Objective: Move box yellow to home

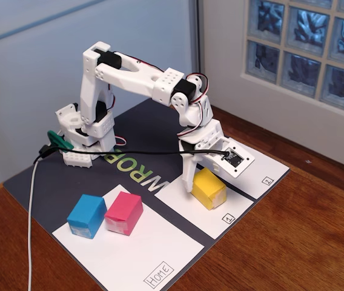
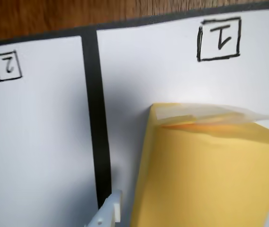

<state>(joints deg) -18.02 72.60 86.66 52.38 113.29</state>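
Observation:
The yellow box (image 1: 208, 189) stands on the small white sheet marked "1" (image 1: 223, 212), right of the dark mat's middle in the fixed view. My gripper (image 1: 200, 179) hangs right over it, open, with its jaws low around the box's far end. In the wrist view the yellow box (image 2: 210, 179) fills the lower right. One white fingertip (image 2: 109, 213) shows just left of it, with a narrow gap between them; the other finger is out of view. The home sheet (image 1: 160, 245), labelled "Home" at its corner, lies at the front left.
A blue block (image 1: 87, 216) and a pink block (image 1: 123, 212) stand side by side on the home sheet. The sheet marked "2" (image 1: 263, 173) lies right of sheet "1". A black cable (image 1: 129, 153) and a white cable (image 1: 31, 212) run by the arm's base. Wooden table (image 1: 293, 242) surrounds the mat.

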